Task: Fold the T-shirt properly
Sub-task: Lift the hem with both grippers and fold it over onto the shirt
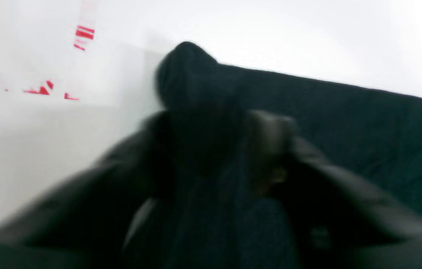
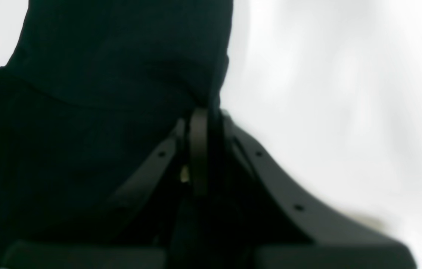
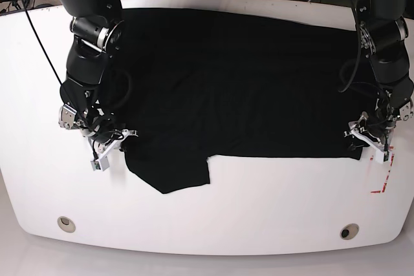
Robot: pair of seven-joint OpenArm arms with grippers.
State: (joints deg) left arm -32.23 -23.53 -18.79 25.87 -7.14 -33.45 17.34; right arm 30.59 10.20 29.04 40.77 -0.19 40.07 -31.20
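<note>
T-shirt (image 3: 233, 82) lies spread, print side not showing, over the far and middle part of the white table (image 3: 213, 218). One sleeve (image 3: 171, 172) juts toward the near edge, left of centre.

Right gripper (image 3: 107, 143), on the left of the base view, sits at the shirt's near-left corner. Its wrist view shows the jaws pressed narrow with a fold of black cloth pinched between them and rising above them: it holds the shirt.

Left gripper (image 3: 370, 140), on the right of the base view, is at the near-right corner by the hem. Its wrist view is heavily motion-blurred; a bump of cloth (image 1: 188, 74) stands just past the fingers, but I cannot tell whether the jaws have closed on it or stand apart.

Risks, as I judge them:
- If the left grip is shallow or misses, only one corner lifts; the hem would skew and the fold come out crooked.
- A pinch through one layer only would leave the under layer behind and bunch it.
- The loose sleeve may drag or tuck under during any lift.
- Uneven pull between the arms could slide the shirt toward the far edge.

Writing: none legible. Red tape marks (image 3: 381, 182) lie on the table at near right; no lettering can be made out. No shirt print is visible.
</note>
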